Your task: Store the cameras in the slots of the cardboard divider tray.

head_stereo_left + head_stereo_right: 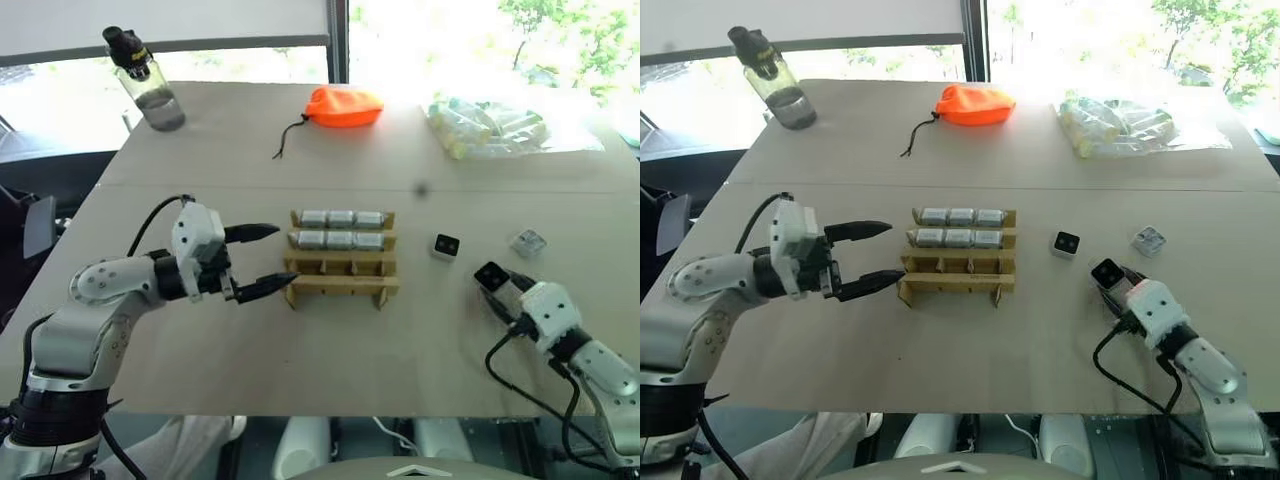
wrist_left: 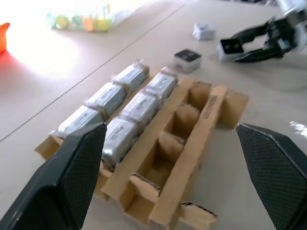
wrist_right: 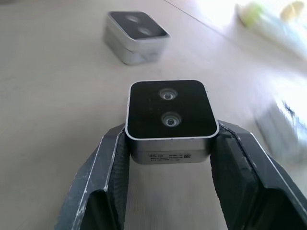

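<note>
Cardboard divider tray (image 1: 341,268) mid-counter (image 1: 330,350): 2 far rows filled, 6 cameras (image 1: 341,229); near row's 3 slots empty. Right gripper (image 3: 171,143), fingers clenched on 1 camera (image 3: 170,120), sits right of tray. 2 loose cameras (image 1: 446,246) remain. Left gripper (image 1: 262,260) spread wide at tray's left end.

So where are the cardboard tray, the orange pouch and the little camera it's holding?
cardboard divider tray (image 1: 340,288), left eye view, empty front row.
orange pouch (image 1: 344,106), left eye view, middle.
held camera (image 3: 170,110), right wrist view, black lens face.

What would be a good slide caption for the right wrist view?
Right tool clamped on a camera, black lens face up, with another camera lying beyond on the table.
</note>
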Controlling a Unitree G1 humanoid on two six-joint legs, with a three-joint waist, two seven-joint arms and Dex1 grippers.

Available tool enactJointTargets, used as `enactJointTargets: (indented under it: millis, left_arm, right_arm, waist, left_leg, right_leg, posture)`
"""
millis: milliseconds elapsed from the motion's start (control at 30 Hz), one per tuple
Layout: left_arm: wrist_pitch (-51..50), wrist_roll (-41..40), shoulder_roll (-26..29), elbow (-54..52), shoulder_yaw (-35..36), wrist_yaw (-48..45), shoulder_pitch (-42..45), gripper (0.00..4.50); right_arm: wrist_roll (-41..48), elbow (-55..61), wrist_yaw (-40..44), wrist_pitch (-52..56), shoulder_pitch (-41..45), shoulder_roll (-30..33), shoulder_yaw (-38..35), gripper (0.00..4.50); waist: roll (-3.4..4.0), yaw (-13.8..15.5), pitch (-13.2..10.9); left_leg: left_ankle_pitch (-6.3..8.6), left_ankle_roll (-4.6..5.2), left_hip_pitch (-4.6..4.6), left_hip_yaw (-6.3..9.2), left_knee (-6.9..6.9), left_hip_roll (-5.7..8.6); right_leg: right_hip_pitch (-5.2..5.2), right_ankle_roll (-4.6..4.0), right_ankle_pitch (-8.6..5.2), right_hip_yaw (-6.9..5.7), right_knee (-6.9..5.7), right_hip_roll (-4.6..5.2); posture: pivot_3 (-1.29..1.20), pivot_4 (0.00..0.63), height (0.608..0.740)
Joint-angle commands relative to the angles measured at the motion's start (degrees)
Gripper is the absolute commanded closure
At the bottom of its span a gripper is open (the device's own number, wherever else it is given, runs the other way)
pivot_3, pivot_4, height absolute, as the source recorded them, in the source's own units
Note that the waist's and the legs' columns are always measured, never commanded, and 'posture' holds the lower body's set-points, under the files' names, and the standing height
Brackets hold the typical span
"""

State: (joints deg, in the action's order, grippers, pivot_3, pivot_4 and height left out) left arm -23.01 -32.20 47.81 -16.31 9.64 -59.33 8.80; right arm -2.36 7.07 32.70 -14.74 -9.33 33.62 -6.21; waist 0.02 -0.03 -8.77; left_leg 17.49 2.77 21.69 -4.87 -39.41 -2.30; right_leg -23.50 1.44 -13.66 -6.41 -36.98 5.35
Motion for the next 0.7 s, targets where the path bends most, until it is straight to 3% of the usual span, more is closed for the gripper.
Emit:
enactJointTargets:
  millis: [33,133,300,433,700]
  left_arm:
    - [-3.4,-1.3,-0.3,-1.0,-1.0,1.3,4.0,0.00]
    - [-6.5,-2.6,-0.3,1.9,-3.2,-1.2,9.3,0.00]
    - [-6.3,-1.2,-0.4,7.3,-8.3,-8.0,17.3,0.00]
    - [-10.0,-1.8,-1.2,9.3,-10.7,-9.5,22.1,0.00]
    - [-13.3,1.3,-1.3,12.3,-16.6,-13.0,28.1,0.00]
  right_arm:
    - [-5.8,0.6,0.7,-8.1,7.9,4.4,2.1,2.66]
    - [-11.1,-1.7,2.4,-16.5,19.1,7.7,7.5,2.66]
    - [-16.7,-6.3,3.6,-26.7,34.5,8.0,16.0,2.66]
    - [-19.4,-9.3,3.3,-31.3,41.5,6.0,20.8,2.66]
    - [-25.6,-11.5,2.2,-30.3,49.1,0.0,26.2,2.66]
  waist:
    - [-0.08,-0.1,0.0]
    - [-0.21,-0.2,-0.2]
    - [-0.34,-0.3,-0.2]
    - [-0.48,-0.2,-0.3]
    - [-0.53,-0.5,-0.4]
  left_leg:
    - [-0.02,-0.02,0.02,0.00,0.00,0.00]
    - [-0.07,-0.11,0.02,0.02,-0.01,-0.01]
    - [-0.12,-0.19,0.06,0.04,0.04,0.02]
    - [-0.13,-0.20,0.29,0.03,0.00,0.04]
    - [-0.15,-0.23,0.25,0.04,-0.04,0.05]
  right_leg:
    - [-0.02,0.00,0.00,-0.01,0.00,0.00]
    - [-0.06,0.00,0.00,-0.02,-0.06,-0.02]
    - [-0.09,-0.01,0.00,-0.10,-0.02,-0.06]
    - [-0.17,-0.01,0.01,-0.25,0.08,-0.02]
    - [-0.16,-0.01,0.01,-0.23,-0.04,0.00]
  posture:
    - [0.00,0.150,0.726]
    - [0.00,0.150,0.726]
    - [0.00,0.150,0.726]
    - [0.00,0.150,0.726]
    - [0.00,0.150,0.726]
